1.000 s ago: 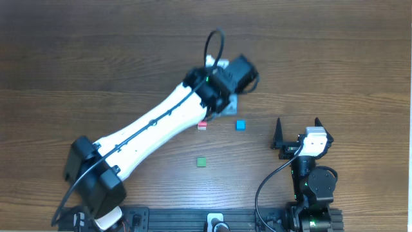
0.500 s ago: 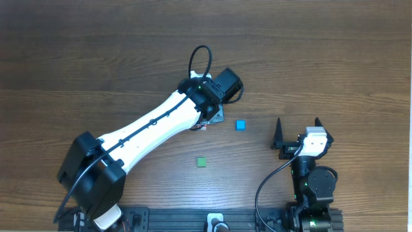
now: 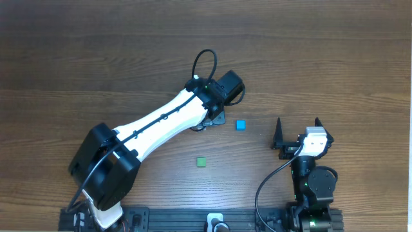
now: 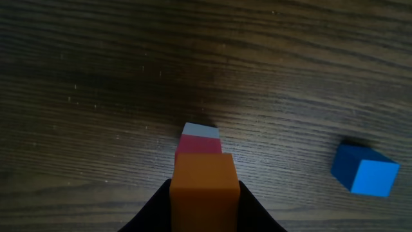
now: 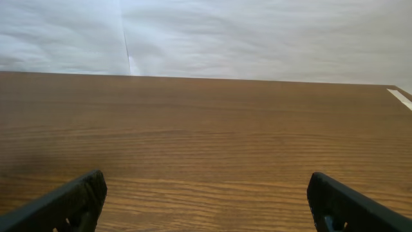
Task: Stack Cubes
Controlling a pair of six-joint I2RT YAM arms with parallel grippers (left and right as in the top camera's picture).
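Observation:
My left gripper (image 4: 205, 201) is shut on an orange cube (image 4: 205, 183), held above the table. Right behind and below that cube sits a red cube (image 4: 198, 145) on a white cube; whether the two touch I cannot tell. In the top view the left gripper (image 3: 211, 117) covers that spot. A blue cube (image 3: 240, 125) lies a short way to the right, also seen as the blue cube (image 4: 364, 171) in the left wrist view. A green cube (image 3: 201, 162) rests nearer the arm bases. My right gripper (image 3: 297, 134) stands open and empty at the right, its fingers (image 5: 74, 200) wide apart.
The brown wooden table (image 3: 77, 58) stretches bare to the left and far side. The left arm's white link (image 3: 154, 125) runs diagonally from the bottom left. A pale wall (image 5: 257, 32) rises behind the table's far edge.
The left arm has drawn back and come down, bringing its gripper from beyond the red cube to right over it. The red cube is now hidden in the top view. The right arm stayed still.

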